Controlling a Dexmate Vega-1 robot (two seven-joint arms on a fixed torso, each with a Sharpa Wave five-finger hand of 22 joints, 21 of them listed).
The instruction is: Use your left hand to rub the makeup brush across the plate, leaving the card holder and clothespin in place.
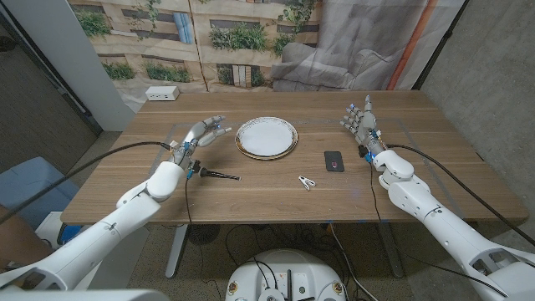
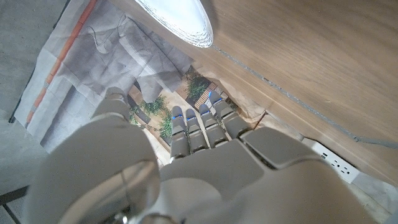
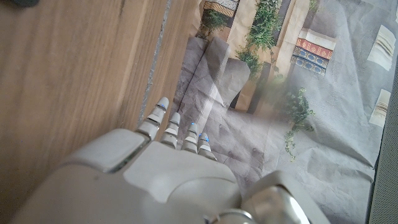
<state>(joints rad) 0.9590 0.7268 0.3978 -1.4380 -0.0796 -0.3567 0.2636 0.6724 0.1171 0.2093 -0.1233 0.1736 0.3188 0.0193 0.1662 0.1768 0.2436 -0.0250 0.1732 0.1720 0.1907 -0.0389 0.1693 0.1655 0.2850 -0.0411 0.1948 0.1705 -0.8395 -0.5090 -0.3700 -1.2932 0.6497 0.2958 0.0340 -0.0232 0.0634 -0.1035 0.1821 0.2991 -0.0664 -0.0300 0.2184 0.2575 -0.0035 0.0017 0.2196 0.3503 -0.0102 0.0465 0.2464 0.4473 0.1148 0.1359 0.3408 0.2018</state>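
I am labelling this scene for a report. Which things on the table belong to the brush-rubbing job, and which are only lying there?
For the job:
- makeup brush, on the table, not held
- plate
- left hand, open, holds nothing

Only lying there:
- card holder, to stay in place
- clothespin, to stay in place
- white power strip, at the far edge
- right hand, open

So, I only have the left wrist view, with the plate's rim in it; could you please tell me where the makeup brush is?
Observer: The makeup brush lies on the table beside your left forearm, nearer the robot than the left hand, which holds nothing.
Operator: And the things I should leave alone?
Observer: The card holder and clothespin lie to the right of the plate, apart from it, toward the right hand.
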